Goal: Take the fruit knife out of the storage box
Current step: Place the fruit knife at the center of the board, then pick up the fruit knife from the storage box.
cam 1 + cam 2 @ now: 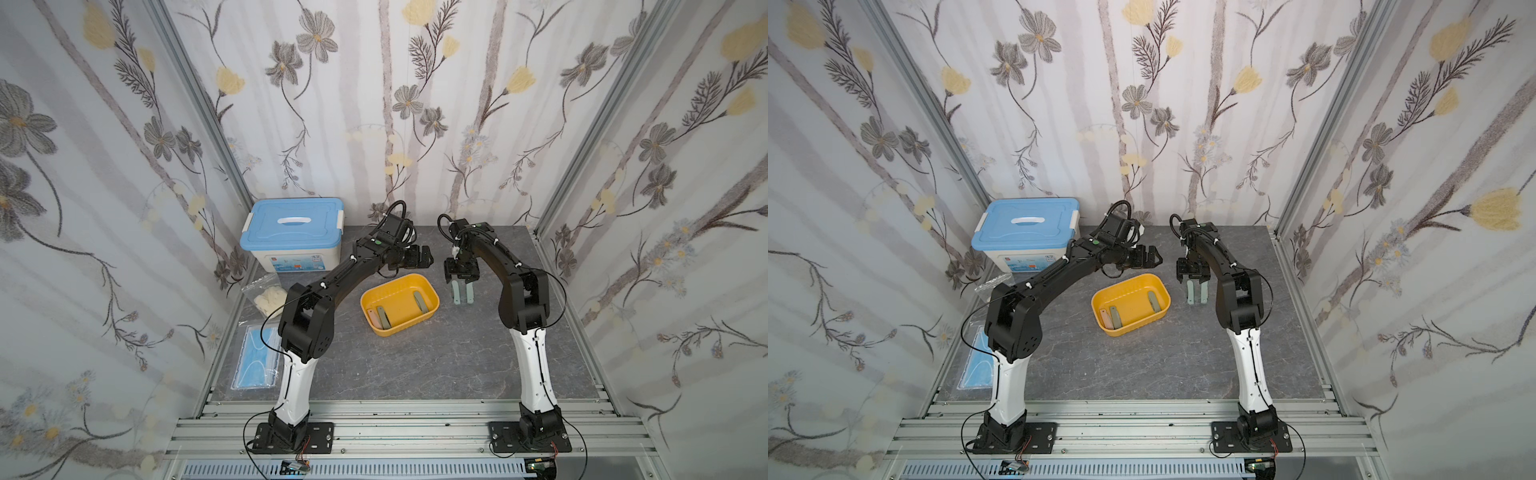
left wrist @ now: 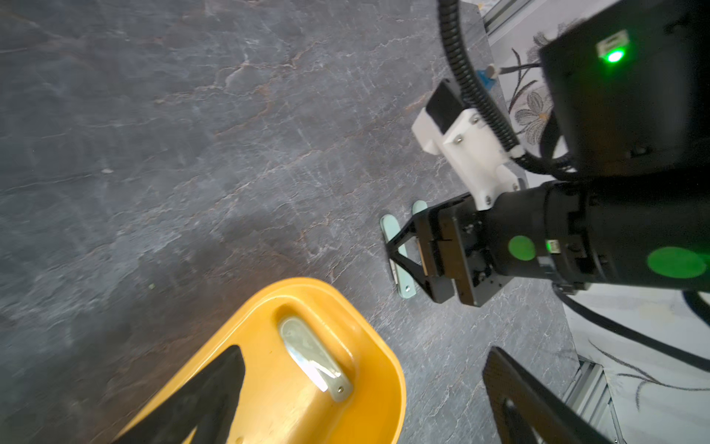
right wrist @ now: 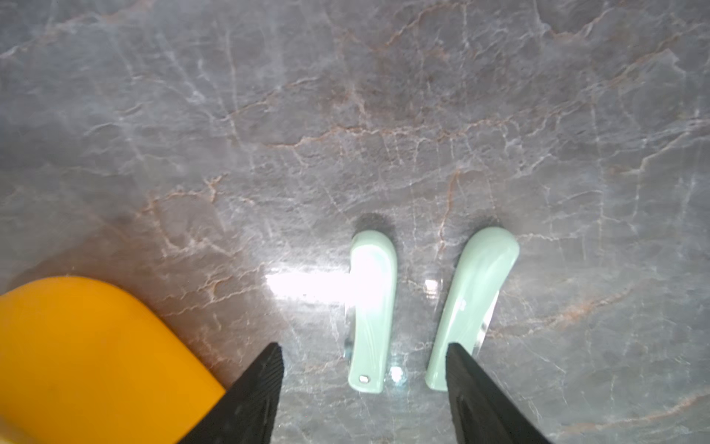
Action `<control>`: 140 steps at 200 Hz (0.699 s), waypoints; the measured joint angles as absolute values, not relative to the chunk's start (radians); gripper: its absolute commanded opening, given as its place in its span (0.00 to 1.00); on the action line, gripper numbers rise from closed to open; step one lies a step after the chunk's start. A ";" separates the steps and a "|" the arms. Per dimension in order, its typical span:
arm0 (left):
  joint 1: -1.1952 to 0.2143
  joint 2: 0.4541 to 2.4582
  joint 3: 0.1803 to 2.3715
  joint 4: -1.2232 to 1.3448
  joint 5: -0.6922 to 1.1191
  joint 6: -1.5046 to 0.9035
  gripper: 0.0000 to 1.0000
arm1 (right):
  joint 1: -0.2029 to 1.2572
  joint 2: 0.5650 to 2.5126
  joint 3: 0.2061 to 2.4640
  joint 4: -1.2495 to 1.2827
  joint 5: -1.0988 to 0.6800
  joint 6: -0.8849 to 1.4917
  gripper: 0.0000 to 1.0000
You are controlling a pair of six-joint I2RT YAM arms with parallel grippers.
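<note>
Fruit knives point(image 3: 370, 307), all folded shut, number five as far as I can see. Nearest me on the left, one packet of blue face masks point(image 1: 253, 365) lies partly behind the left arm. Next comes the storage box point(image 1: 409, 326), a shallow mustard-yellow tray holding three knives. A pinkish knife point(image 1: 375, 318) and a grey-green knife point(image 1: 384, 318) lie side by side at its left end, and another grey-green one point(image 1: 419, 300) lies toward its right. Just beside the tray, two mint knives point(image 1: 456, 296) lie parallel on the grey marbled table point(image 1: 415, 365). The right gripper point(image 1: 462, 284) hangs over them with its jaws spread, gripping nothing, and its body hides their far ends. The left gripper point(image 1: 428, 255) hovers above the tray's far rim, wide open and empty. Further left sits a clear bag point(image 1: 270, 297) of whitish pieces too blurred to name, then one blue-lidded box point(image 1: 291, 226)
</note>
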State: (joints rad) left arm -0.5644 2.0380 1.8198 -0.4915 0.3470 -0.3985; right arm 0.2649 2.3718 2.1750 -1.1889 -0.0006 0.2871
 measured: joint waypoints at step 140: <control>-0.511 1.430 1.116 -0.413 0.276 -0.404 1.00 | 0.557 2.251 2.119 -1.185 0.045 0.303 0.60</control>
